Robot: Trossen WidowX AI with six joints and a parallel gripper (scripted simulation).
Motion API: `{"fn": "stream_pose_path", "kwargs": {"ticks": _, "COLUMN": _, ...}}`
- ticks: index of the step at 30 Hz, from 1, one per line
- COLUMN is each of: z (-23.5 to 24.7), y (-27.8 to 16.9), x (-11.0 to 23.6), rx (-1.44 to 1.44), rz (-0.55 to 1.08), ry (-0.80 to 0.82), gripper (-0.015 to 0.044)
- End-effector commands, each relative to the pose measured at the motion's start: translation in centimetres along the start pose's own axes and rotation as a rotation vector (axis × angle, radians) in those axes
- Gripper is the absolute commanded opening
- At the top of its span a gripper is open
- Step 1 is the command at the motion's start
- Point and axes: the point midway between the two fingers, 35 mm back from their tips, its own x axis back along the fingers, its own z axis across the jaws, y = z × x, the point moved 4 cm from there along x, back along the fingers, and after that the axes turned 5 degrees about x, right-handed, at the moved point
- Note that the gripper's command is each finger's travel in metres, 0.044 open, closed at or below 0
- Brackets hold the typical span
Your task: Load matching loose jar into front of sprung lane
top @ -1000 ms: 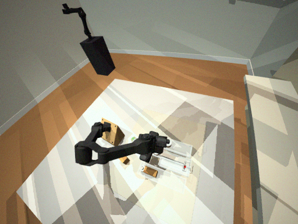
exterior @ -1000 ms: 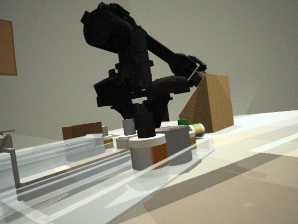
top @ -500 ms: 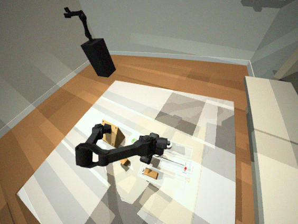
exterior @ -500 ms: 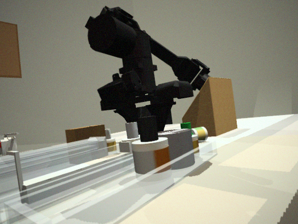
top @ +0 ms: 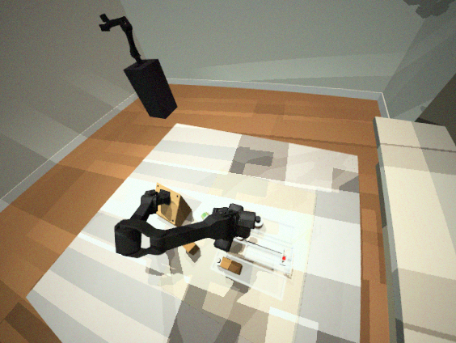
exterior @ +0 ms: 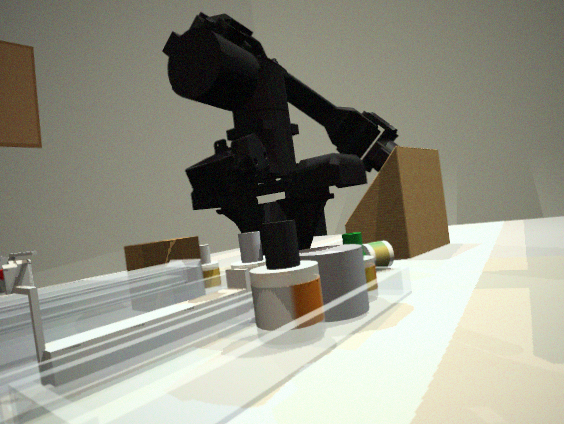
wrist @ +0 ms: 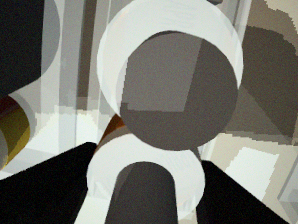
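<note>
In the wrist view my gripper (wrist: 147,161) is shut on a white jar with a dark lid (wrist: 143,209). Straight ahead of it, very close, stands the matching white jar (wrist: 174,70) between the clear rails of the sprung lane (wrist: 67,63); I cannot tell whether they touch. In the exterior view a white jar with an orange label and black lid (exterior: 286,295) stands nearer the camera, beside my gripper (exterior: 275,220) in a neighbouring lane. A smaller-looking grey-lidded jar (exterior: 249,247) is behind it to the left. The pusher plate (exterior: 32,300) (top: 281,259) is far along the lane (exterior: 150,320) (top: 267,252).
A large grey can (exterior: 342,280), yellow-labelled jars (exterior: 371,272) (exterior: 210,272) and a jar with a green lid (exterior: 377,250) and another jar that seems to lie on its side crowd the lane's front. A brown wedge (exterior: 405,200) (top: 174,206) stands by the arm's base. A brown block (top: 230,264) (exterior: 160,252) lies in a clear tray.
</note>
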Motion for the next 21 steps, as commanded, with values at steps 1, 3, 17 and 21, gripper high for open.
{"fn": "stream_pose_path", "kwargs": {"ticks": 1, "z": -0.06, "y": 0.06, "x": 0.01, "rx": -0.003, "rz": -0.007, "ry": -0.005, "gripper": 0.0000}}
{"fn": "stream_pose_path", "kwargs": {"ticks": 3, "z": -0.06, "y": 0.02, "x": 0.01, "rx": -0.003, "rz": -0.007, "ry": -0.005, "gripper": 0.0000}}
{"fn": "stream_pose_path", "kwargs": {"ticks": 17, "z": -0.04, "y": -0.21, "x": 0.00, "rx": -0.003, "rz": -0.007, "ry": -0.005, "gripper": 0.0000}}
{"fn": "stream_pose_path", "kwargs": {"ticks": 21, "z": -0.03, "y": -0.28, "x": 0.00, "rx": -0.003, "rz": -0.007, "ry": -0.005, "gripper": 0.0000}}
